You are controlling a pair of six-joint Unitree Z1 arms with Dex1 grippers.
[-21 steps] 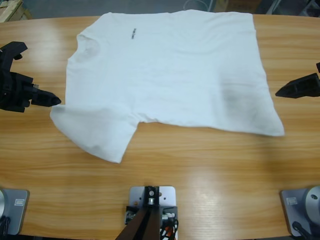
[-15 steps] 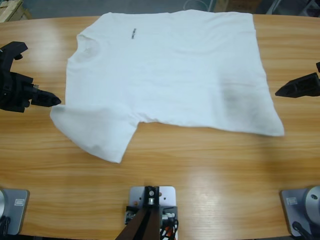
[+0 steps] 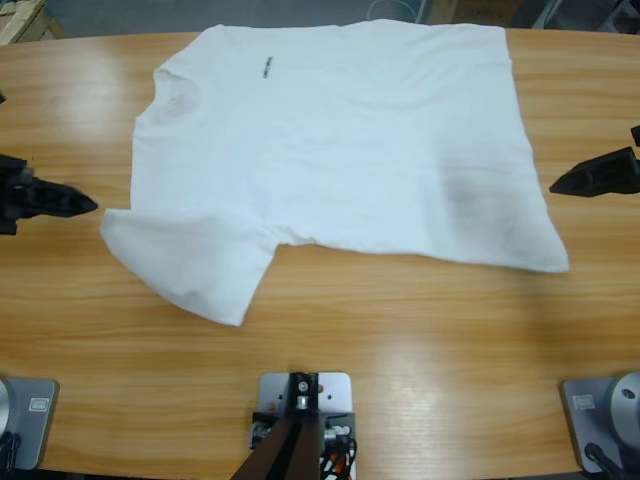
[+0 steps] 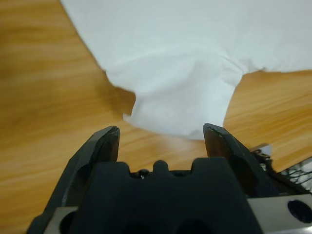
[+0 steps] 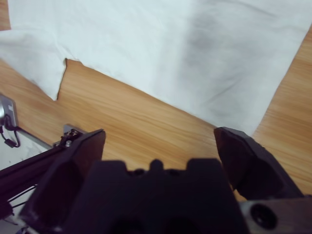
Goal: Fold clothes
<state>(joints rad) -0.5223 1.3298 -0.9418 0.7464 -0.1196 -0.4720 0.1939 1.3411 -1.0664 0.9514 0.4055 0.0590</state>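
A white T-shirt (image 3: pixel 340 140) lies flat across the wooden table (image 3: pixel 400 360), neck to the left, with a small dark mark (image 3: pixel 266 68) on its chest. Its near sleeve (image 3: pixel 190 262) points to the front left. My left gripper (image 3: pixel 80 203) sits at the left edge, just short of that sleeve (image 4: pixel 180 87), jaws open and holding nothing. My right gripper (image 3: pixel 560 185) hovers at the right edge, a little off the shirt's hem (image 5: pixel 273 97), jaws open and empty. A faint grey shadow (image 3: pixel 470 195) marks the cloth near the hem.
Bare wood runs along the table's front, between the shirt and the near edge. The shirt's far edge reaches close to the table's back edge (image 3: pixel 90 40).
The left arm has drawn back to the left, so less of it shows and its tip sits farther from the sleeve. The right gripper and the shirt have stayed put.
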